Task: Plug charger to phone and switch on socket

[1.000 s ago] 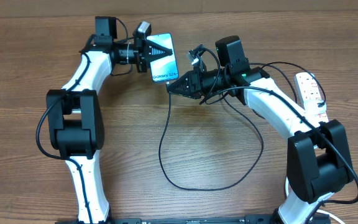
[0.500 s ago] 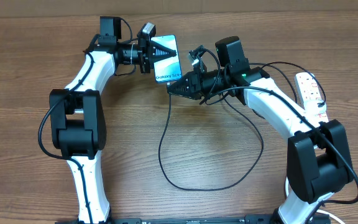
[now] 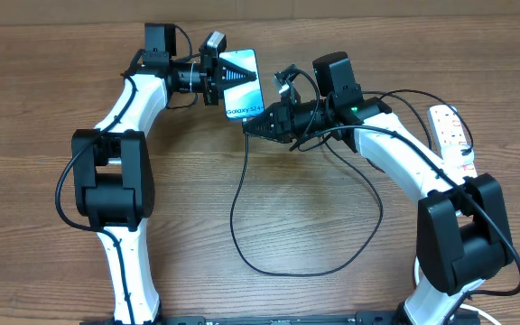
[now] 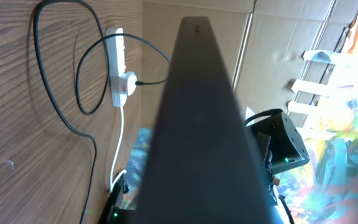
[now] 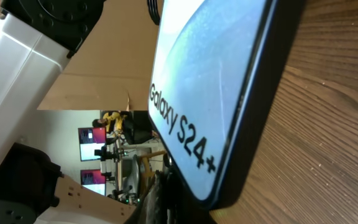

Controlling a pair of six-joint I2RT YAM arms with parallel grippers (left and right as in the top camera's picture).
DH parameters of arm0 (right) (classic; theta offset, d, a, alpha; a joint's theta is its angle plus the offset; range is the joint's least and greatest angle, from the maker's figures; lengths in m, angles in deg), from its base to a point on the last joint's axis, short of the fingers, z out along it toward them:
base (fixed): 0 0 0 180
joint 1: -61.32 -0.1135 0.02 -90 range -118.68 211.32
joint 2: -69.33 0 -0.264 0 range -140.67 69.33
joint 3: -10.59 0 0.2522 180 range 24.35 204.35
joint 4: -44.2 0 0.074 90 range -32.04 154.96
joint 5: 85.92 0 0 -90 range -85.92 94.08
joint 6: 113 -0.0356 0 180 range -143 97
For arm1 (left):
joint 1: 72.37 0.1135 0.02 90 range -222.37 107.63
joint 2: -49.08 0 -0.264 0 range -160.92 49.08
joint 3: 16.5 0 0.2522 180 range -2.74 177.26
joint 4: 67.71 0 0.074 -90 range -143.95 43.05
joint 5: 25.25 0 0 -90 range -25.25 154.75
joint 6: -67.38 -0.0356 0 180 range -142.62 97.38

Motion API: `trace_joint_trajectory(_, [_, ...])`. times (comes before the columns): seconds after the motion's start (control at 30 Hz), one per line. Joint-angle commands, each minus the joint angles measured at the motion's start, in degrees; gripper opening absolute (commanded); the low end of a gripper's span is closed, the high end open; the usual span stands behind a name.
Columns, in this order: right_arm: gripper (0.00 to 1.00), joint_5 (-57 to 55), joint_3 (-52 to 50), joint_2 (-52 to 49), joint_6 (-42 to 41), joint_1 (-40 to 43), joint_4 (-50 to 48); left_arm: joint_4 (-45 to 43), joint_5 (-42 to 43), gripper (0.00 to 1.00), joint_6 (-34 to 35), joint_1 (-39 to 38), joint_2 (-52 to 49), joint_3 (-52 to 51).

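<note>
1. Charger (image 3: pixel 233 212) cable loops wide over the middle of the tabletop (image 3: pixel 43 271), bulging toward the near edge.
2. Right end effector (image 3: pixel 249 127) is closed on the charger's free end, right at the phone's bottom edge; whether the tip is seated cannot be told.
3. Socket (image 3: pixel 450 126) lies by the right edge, well apart from the phone.
4. Phone (image 3: pixel 246 86), screen lit, sits toward the far edge, clamped in the closed left end effector (image 3: pixel 235 78).

white links (image 3: pixel 134 97), black joints (image 3: pixel 108 181) + cables (image 3: pixel 60 185), black l end effector (image 3: pixel 239 78) & r end effector (image 3: pixel 250 126).
</note>
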Motion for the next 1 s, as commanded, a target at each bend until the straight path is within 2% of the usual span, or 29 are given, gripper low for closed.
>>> trace_joint_trajectory(0.0, [0.04, 1.5, 0.4, 0.7, -0.3, 0.1, -0.2, -0.9, 2.7, 0.04, 0.8, 0.2, 1.9, 1.5])
trace_joint_trajectory(0.4, [0.04, -2.9, 0.4, 0.7, -1.7, 0.3, -0.4, -1.0, 2.8, 0.04, 1.4, 0.3, 1.9, 1.5])
trace_joint_trajectory(0.97, [0.04, -0.4, 0.4, 0.7, -2.5, 0.7, -2.2, -1.7, 2.8, 0.04, 1.4, 0.3, 1.9, 1.5])
